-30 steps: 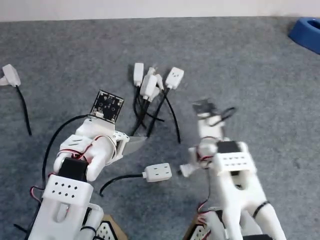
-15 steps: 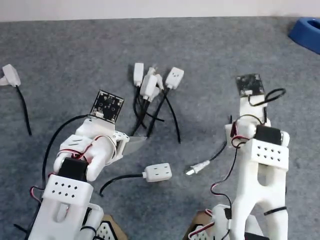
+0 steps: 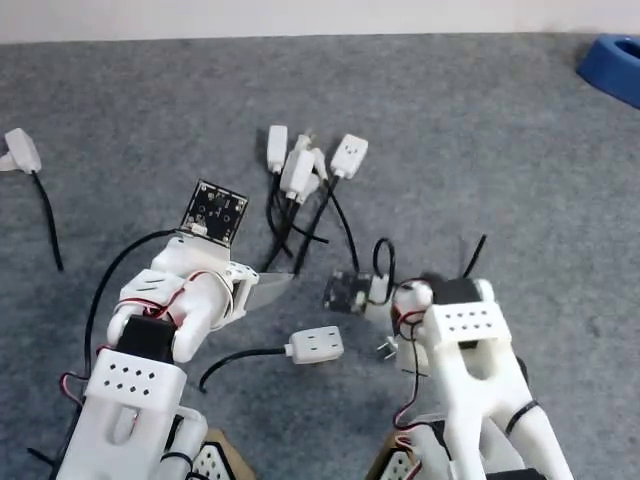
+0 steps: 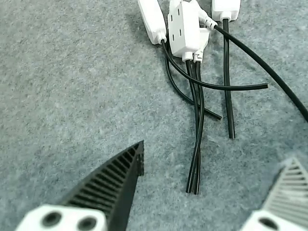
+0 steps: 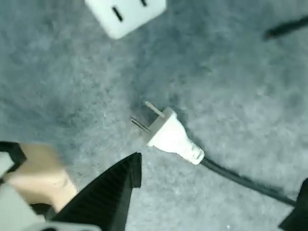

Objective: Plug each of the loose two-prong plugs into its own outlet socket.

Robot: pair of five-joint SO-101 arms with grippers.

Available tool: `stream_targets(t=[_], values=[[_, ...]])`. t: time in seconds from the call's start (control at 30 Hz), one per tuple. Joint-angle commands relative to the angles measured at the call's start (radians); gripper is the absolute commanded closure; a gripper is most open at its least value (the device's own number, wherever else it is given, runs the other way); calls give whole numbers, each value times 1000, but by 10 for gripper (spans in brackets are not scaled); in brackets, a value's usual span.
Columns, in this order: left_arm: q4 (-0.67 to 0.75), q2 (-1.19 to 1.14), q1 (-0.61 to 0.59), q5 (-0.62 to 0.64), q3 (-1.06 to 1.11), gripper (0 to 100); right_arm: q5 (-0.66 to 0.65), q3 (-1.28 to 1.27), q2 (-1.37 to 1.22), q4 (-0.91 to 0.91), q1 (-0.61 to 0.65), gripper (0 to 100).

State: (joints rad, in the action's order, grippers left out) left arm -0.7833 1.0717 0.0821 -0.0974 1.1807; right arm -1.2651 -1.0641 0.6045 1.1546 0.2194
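Observation:
A loose white two-prong plug (image 5: 169, 135) on a black cord lies on the grey carpet, prongs toward a white outlet socket (image 5: 126, 14). My right gripper (image 5: 221, 171) hangs open just above the plug, one finger on each side, touching nothing. From above, the plug (image 3: 388, 348) lies right of the socket (image 3: 315, 344), under the right arm's wrist. My left gripper (image 4: 216, 154) is open and empty over bare carpet, short of a cluster of white sockets (image 4: 183, 26) with tangled black cords (image 4: 197, 125). In the high view the left gripper (image 3: 268, 287) sits below that cluster (image 3: 300, 165).
Another white socket with a cord (image 3: 20, 150) lies at the far left. A blue container (image 3: 612, 62) sits at the back right corner. Open carpet stretches right of the right arm and between the cluster and the back wall.
The right arm, stretched out forward half a second ago, has folded back and turned its wrist left over the loose plug. The left arm has not moved.

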Motion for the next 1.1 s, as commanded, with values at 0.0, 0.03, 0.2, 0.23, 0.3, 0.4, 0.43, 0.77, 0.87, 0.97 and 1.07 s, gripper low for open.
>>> stream_targets(t=[0.0, 0.03, 0.2, 0.23, 0.3, 0.4, 0.43, 0.77, 0.87, 0.97, 1.07], values=[[15, -1, -15, -8, -4, 593, -120, -59, 13, -56, 8, 534], [15, -1, -15, -8, -4, 593, -158, -71, 13, -56, 5, 534], [15, -1, -15, -8, -4, 593, -368, -82, 15, -56, -28, 560], [15, -1, -15, -8, -2, 593, -408, -81, 15, -56, -31, 587], [15, -1, -13, -8, -2, 593, -479, -67, 15, -68, -41, 641], [18, -1, -12, -9, 7, 593, -529, -58, 13, -122, -59, 663], [18, -1, -12, -9, 10, 593, -543, -61, 13, -142, -61, 663], [18, -1, -12, -9, 12, 593, -546, -105, -73, -147, -64, 663], [17, -1, -12, -9, 12, 593, -546, -107, -76, -147, -64, 667], [17, -1, -12, -9, 12, 593, -548, -105, -74, -148, -64, 735], [17, -1, -12, -9, 12, 593, -548, -105, -74, -151, -64, 868]])
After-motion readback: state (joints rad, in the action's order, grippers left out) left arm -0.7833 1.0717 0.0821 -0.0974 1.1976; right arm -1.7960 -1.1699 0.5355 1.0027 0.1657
